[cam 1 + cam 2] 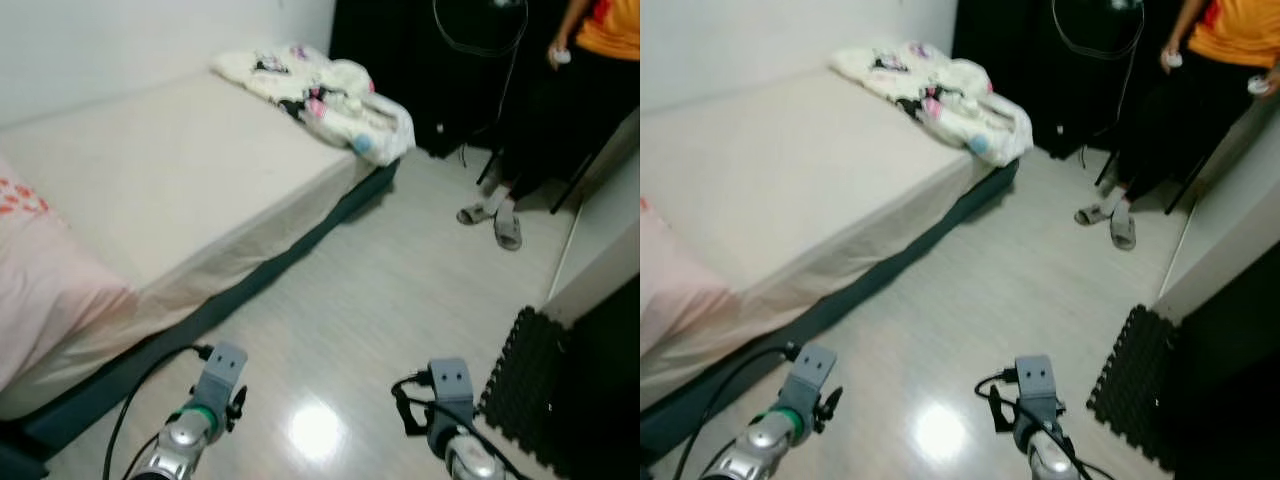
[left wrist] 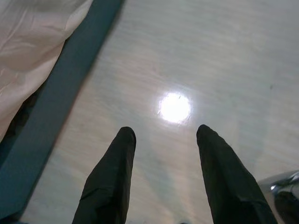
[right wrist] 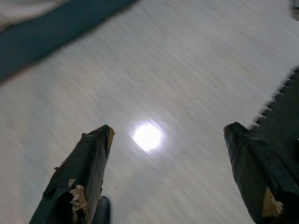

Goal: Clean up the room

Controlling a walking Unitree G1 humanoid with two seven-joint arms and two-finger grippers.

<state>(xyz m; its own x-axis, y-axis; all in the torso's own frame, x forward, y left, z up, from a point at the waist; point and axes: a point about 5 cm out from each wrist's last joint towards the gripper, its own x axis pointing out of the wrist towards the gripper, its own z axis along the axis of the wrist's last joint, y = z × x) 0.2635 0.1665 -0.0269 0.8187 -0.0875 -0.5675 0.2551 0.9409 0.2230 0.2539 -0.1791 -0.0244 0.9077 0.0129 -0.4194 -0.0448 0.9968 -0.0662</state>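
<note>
**A:** Left eye view first — what is there to tidy?

**B:** A rumpled patterned blanket (image 1: 318, 95) heaped at the far corner of the bed (image 1: 170, 170), spilling over the edge by the dark wall. It's the only loose thing besides a pillow on an otherwise smooth mattress, so I'd judge it the task's target. A pink pillow (image 1: 40, 290) lies at the near end of the bed.

**A:** And the arms?

**B:** Both low and forward over bare floor (image 1: 380, 290), well apart from the blanket — a carrying posture for walking, I'd guess. The left gripper (image 2: 166, 177) has its jaws apart with nothing between them, pointing at the floor beside the bed's dark base. The right gripper (image 3: 170, 175) is spread wider, also empty, near the edge of a black foam mat (image 1: 530, 385).

**A:** Anyone about?

**B:** A person (image 1: 590, 60) in an orange top stands at the far right, feet in grey sandals (image 1: 495, 222), holding something small and white.

**A:** The next move?

**B:** Probably walking along the bed towards the blanket, keeping clear of the person.
</note>
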